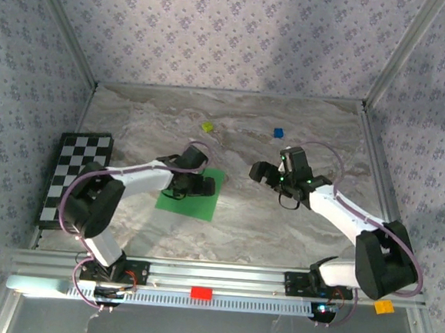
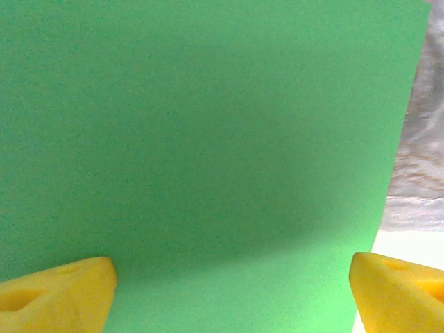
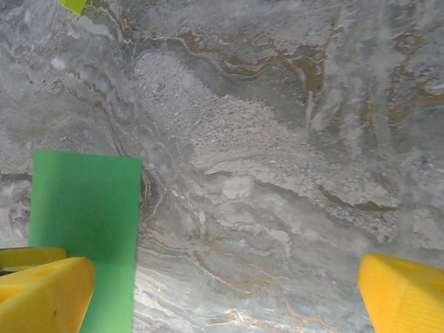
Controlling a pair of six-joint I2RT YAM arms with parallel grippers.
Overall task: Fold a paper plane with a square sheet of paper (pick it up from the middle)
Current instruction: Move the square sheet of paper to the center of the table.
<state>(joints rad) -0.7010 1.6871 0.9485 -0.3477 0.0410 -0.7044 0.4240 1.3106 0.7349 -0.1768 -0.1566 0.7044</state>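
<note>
The square sheet of paper [image 1: 196, 204] lies flat and bright green on the marble table, left of centre. My left gripper [image 1: 196, 184] hovers low over the sheet's upper part, open. In the left wrist view the paper [image 2: 208, 139] spreads under the gripper [image 2: 232, 298], and its yellow fingertips [image 2: 55, 295] stand wide apart with nothing between them. My right gripper [image 1: 273, 187] hangs open over bare table to the right of the sheet. In the right wrist view the paper's edge [image 3: 83, 222] lies at the left, beside the gripper [image 3: 225, 298].
A black-and-white checkerboard [image 1: 75, 178] lies at the table's left edge. A small yellow-green block [image 1: 207, 126] and a blue block [image 1: 278, 132] sit farther back. Red [image 1: 201, 293] and orange [image 1: 383, 306] blocks rest on the front rail. Metal frame posts border the table.
</note>
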